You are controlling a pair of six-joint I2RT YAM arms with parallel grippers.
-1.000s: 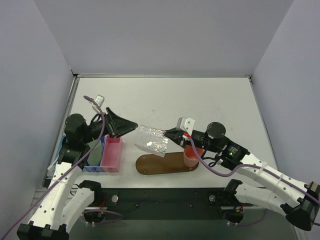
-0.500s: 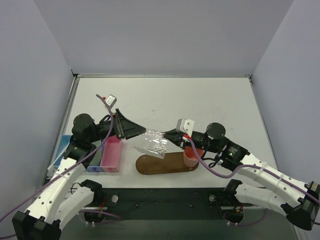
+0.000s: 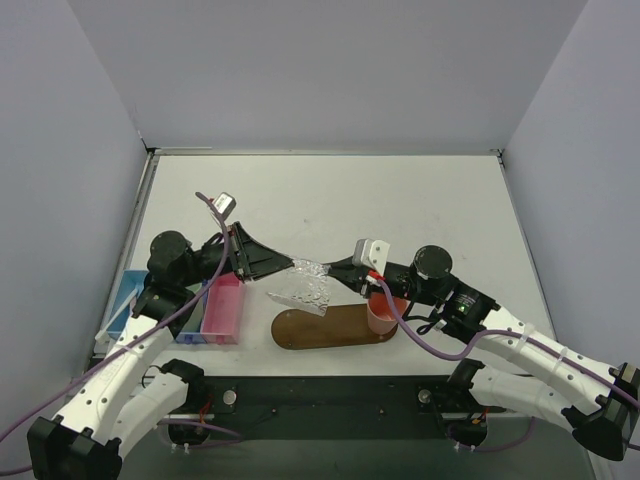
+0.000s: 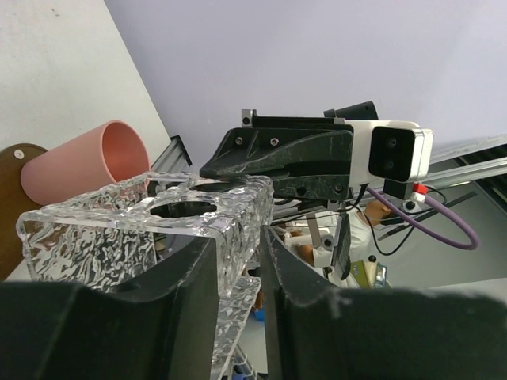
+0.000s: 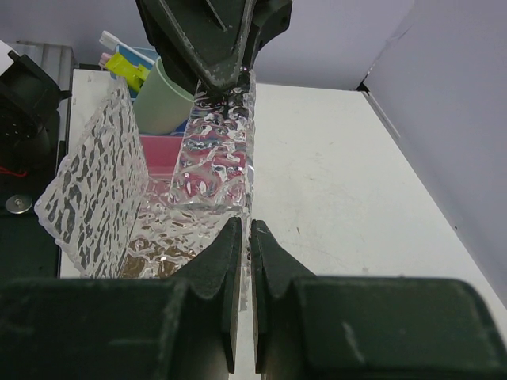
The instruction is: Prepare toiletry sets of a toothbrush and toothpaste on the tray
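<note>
A clear, ripple-textured holder (image 3: 305,288) hangs in the air between both arms, just above the left end of the brown wooden tray (image 3: 320,330). My right gripper (image 3: 335,272) is shut on its thin right wall (image 5: 214,158). From the left, my left gripper (image 3: 290,264) has its jaws on either side of the holder's other wall (image 4: 119,229), pinching it. A pink cup (image 3: 382,315) stands on the tray's right end. A white brush head (image 5: 108,38) and a yellow-green pack (image 5: 131,67) poke up behind a green cup (image 5: 162,101). I can make out the toothbrush, but I cannot make out the toothpaste clearly.
A pink bin (image 3: 224,308) and a blue bin (image 3: 125,300) sit side by side at the near left, under the left arm. Purple cables loop off both wrists. Grey walls close the table on three sides.
The left gripper moved right up to the clear holder and its jaws narrowed onto the holder's wall. The holder dipped slightly. The right gripper stayed shut and in place.
</note>
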